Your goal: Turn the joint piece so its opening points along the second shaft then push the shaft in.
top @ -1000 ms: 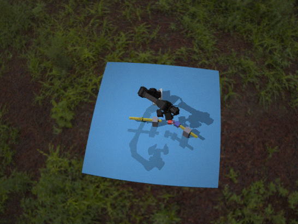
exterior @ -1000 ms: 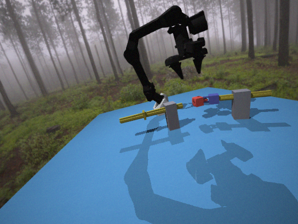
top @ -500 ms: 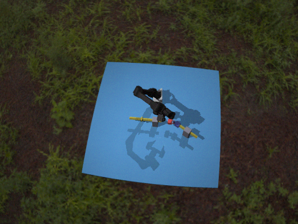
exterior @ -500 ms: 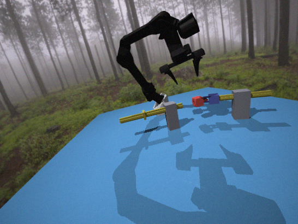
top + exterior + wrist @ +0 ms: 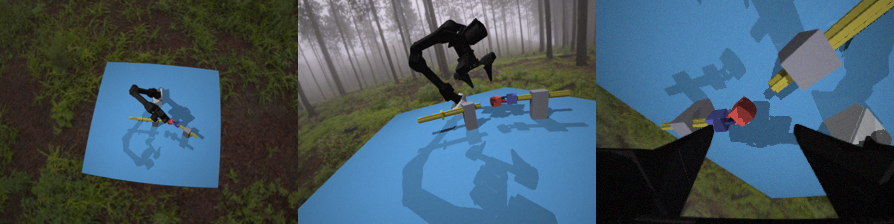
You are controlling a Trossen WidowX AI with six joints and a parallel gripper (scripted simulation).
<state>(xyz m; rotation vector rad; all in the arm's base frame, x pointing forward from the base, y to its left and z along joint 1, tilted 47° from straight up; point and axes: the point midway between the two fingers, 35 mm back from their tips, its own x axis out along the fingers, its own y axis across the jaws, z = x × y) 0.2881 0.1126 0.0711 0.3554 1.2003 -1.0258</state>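
The red square joint piece (image 5: 170,121) (image 5: 495,101) (image 5: 742,111) hangs on hinges from the blue fork (image 5: 177,124) (image 5: 511,98) (image 5: 717,120) on the end of the fixed yellow shaft (image 5: 194,135) (image 5: 559,94). Its exact opening direction cannot be told. The second yellow shaft (image 5: 135,118) (image 5: 429,118) (image 5: 861,22) passes through its grey block (image 5: 155,124) (image 5: 470,116) (image 5: 810,60). A gap separates its end from the red piece; its collar (image 5: 442,115) stands away from the block. My gripper (image 5: 482,84) (image 5: 753,128) is open and empty, above the red piece and touching nothing.
The fixed shaft's grey block (image 5: 187,131) (image 5: 539,105) (image 5: 687,122) stands beyond the blue fork. The pale arm base (image 5: 157,101) (image 5: 851,125) stands behind the second shaft's block. Arm shadows fall across the blue table top (image 5: 191,169) (image 5: 366,177).
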